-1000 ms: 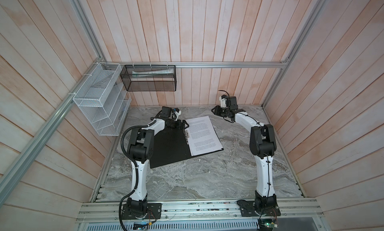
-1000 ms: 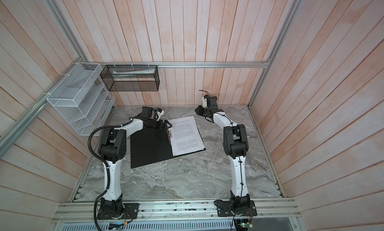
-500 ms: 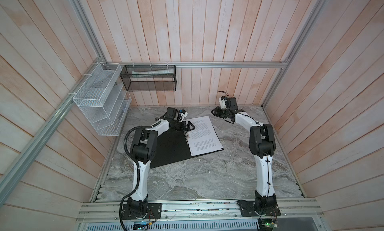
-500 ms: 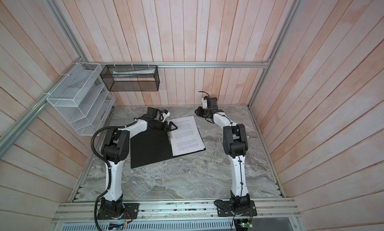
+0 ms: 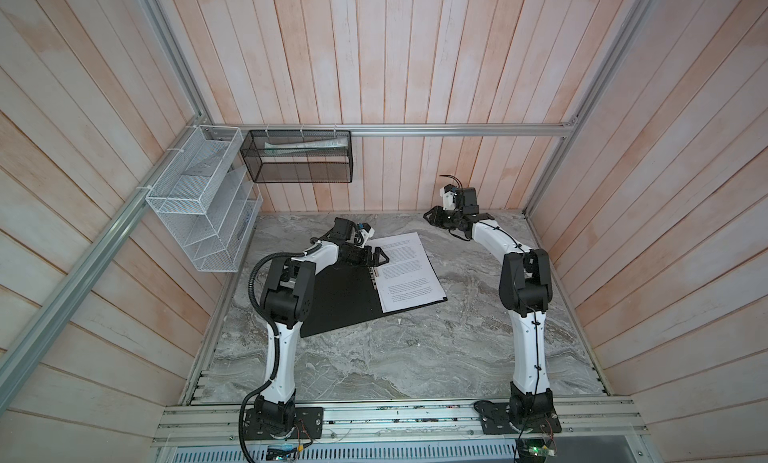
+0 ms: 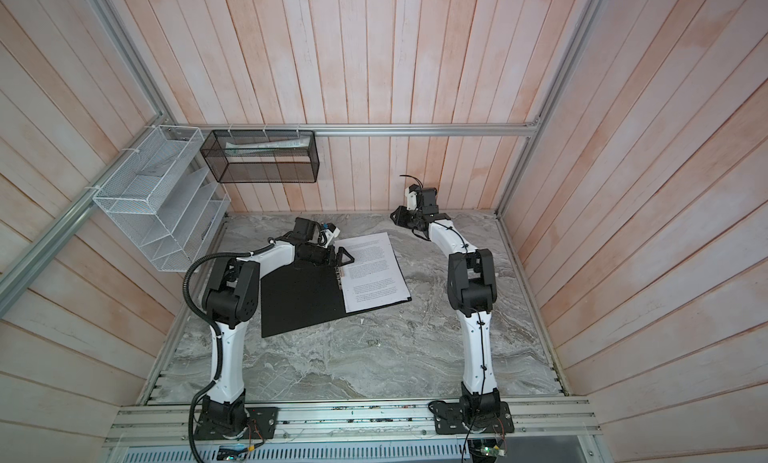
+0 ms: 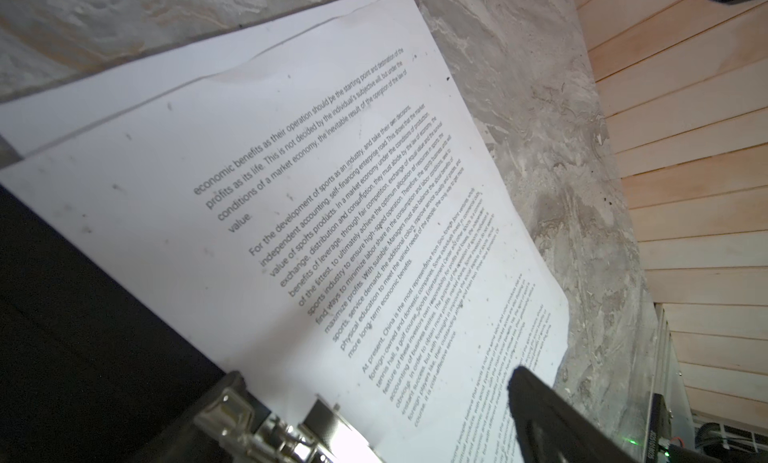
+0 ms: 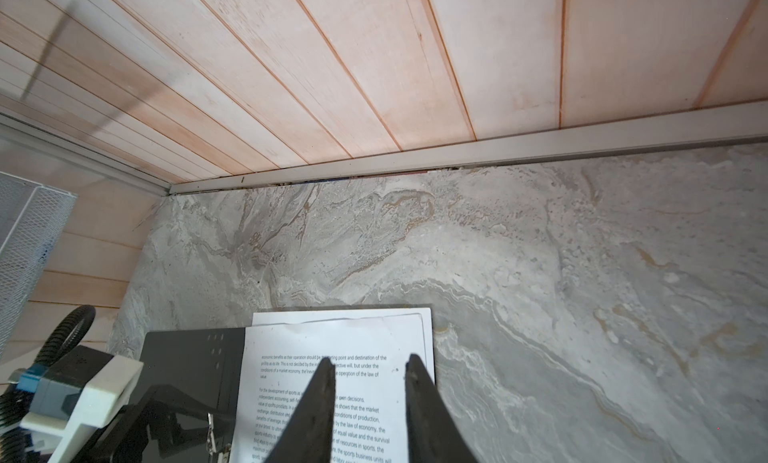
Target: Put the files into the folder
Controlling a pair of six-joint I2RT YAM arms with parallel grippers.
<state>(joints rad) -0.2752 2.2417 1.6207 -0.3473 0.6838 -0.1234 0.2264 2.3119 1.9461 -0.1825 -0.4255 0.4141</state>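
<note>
Left fingers (image 5: 380,256) spread fully wide, holding nothing, hovering over the folder (image 5: 340,298) at its spine, right at the metal clip (image 7: 266,434) and the spine-side edge of the files (image 5: 409,274). Change over the last second: this arm shifted only slightly, already at the spine, and the fingers stayed wide throughout. Folder lies open on the bench (image 5: 415,357), black inside up, left half bare. Files sit on the folder's right half, text up, covering nearly all of it; only a thin black strip shows along the near edge. Left wrist view shows at least two sheets, the top one slightly skewed and the lower one peeking out at the far end, a little past the folder's far edge. Whether the sheets' edge is under the clip: can't tell. Right fingers (image 5: 430,216) parked past the folder's far-right corner, above the bench, part open with a clear gap, empty; no move since a second ago. Read: files look placed, so the left arm's place at the spine likely means clip work or flipping the left cover shut. Risk: skewed sheets slide when touched.
</note>
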